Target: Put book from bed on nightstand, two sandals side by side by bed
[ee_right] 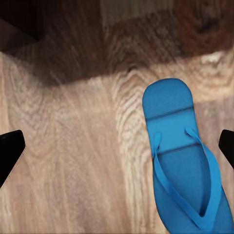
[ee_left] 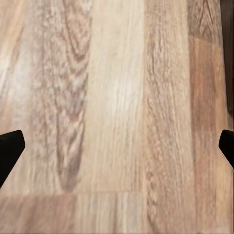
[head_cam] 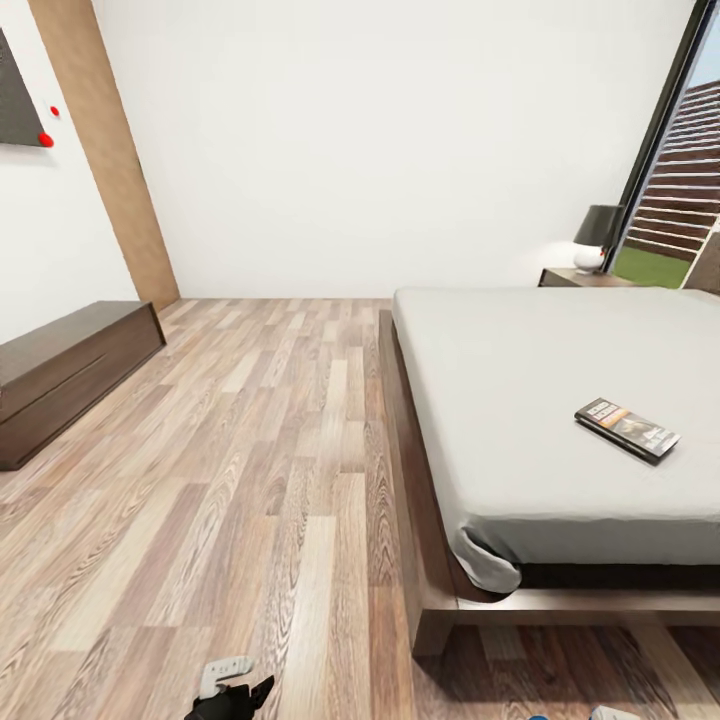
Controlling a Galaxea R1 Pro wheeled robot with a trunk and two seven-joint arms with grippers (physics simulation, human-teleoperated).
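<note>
Looking down my right wrist camera, one blue sandal [ee_right: 187,161] lies flat on the wood floor [ee_right: 73,161] right under my right gripper [ee_right: 117,151], shifted toward one finger rather than centred between the two. Both fingertips sit out at the frame edges, spread wide with nothing between them, so that gripper is released. The sandal's long axis runs roughly along the camera's up-down line, heel end pointing toward the dark bed frame [ee_right: 29,29] ahead, toe strap nearer me. That's the relation that matters imo: to pinch it I'd want to slide sideways toward the sandal so it lands between the fingers, and close across its narrow width, not along its length.

My left gripper [ee_left: 117,146] is also spread apart and empty, hovering over bare planks [ee_left: 117,97], no sandal anywhere near it. So the right arm is clearly the nearer one for this flip-flop. Can't say where the second sandal is.

From the head camera, the book [head_cam: 627,430] sits on the mattress of the bed [head_cam: 520,400], well ahead and off to my right, far from both grippers. The nightstand [head_cam: 585,278] with the lamp [head_cam: 598,238] is further still, beyond the far end of the bed. The left gripper [head_cam: 232,695] just peeks in at the lower edge there.
</note>
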